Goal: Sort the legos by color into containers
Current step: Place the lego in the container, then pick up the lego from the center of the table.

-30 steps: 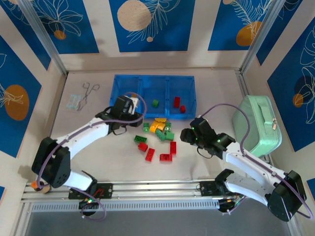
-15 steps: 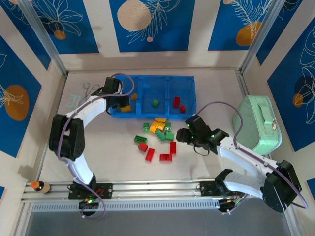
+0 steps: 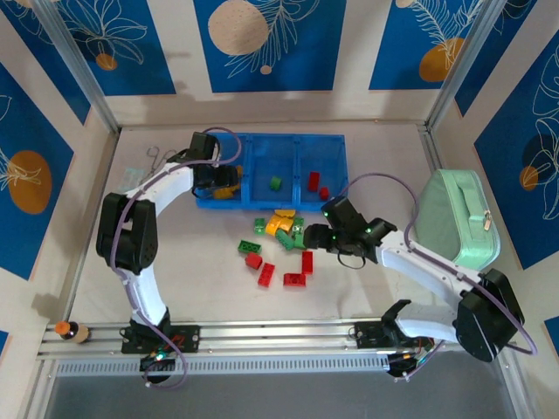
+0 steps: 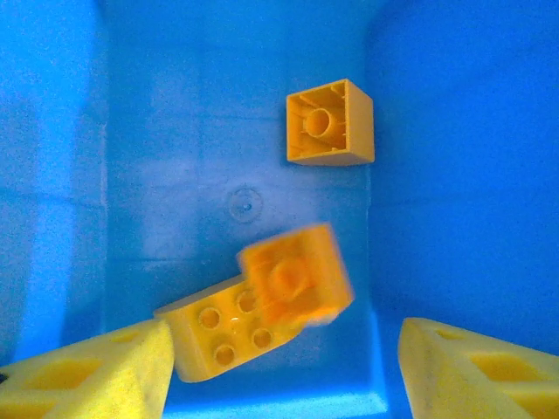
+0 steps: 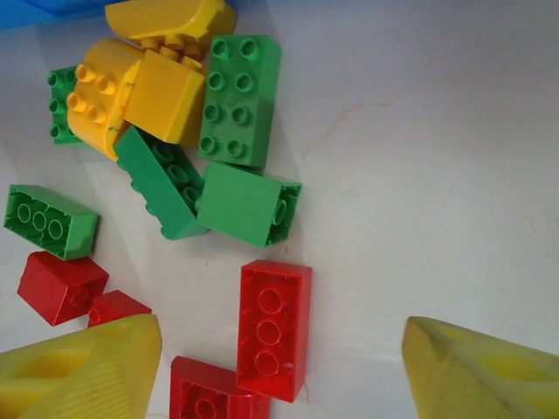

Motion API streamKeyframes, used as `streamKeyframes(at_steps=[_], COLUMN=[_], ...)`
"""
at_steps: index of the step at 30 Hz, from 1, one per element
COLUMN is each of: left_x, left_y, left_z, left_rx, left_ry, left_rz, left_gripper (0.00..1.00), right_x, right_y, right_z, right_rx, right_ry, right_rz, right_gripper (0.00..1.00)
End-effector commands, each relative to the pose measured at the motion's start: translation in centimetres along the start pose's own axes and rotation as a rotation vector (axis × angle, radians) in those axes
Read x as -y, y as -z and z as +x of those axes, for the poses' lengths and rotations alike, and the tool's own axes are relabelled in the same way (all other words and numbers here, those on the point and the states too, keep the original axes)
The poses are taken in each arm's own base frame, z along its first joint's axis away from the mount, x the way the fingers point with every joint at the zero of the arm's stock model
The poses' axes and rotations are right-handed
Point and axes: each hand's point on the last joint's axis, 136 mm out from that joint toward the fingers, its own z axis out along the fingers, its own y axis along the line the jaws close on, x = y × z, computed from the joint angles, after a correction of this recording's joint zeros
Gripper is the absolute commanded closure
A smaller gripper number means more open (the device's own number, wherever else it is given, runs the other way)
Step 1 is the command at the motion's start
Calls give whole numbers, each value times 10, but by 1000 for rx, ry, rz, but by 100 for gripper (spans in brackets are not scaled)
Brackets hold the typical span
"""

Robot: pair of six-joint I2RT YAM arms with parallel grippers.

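Legos [image 4: 330, 122] — yellow — below parted, empty left fingers [image 4: 87, 375]; right fingers [image 5: 79, 367] likewise above pile [image 5: 240, 96].

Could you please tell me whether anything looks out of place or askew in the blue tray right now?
Nothing is missorted: each compartment of the tray holds one colour. In the left one, one yellow brick lies hollow side up, and a blurred brick hangs over a studded brick, seemingly falling from the open left gripper.
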Motion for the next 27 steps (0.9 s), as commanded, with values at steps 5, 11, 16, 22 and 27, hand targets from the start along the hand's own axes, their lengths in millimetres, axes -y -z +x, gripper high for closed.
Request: streamKeyframes(at_steps=[5,11,16,22,27], left_x=[13,20,17,10,3], left_y=[51,88,107,118,115], left_z=[12,52,86,112,124], left_rx=[81,167,181,184,176], left_ry=[16,37,33,30,32], left_rz=[57,104,101,92,75], left_gripper=[28,26,26,25,25], right_x=[-16,-18,-21,-23,-19], right_y=[-11,-40,-61,-74,-83], right_z=[-8,-5,-2,-4,-5], right_rx=[-89,-159,-205,-217,-236], right_ry=[34,24,25,30,38], right_rz=[1,68,116,166,220], right_gripper=[24,27,29,29,32])
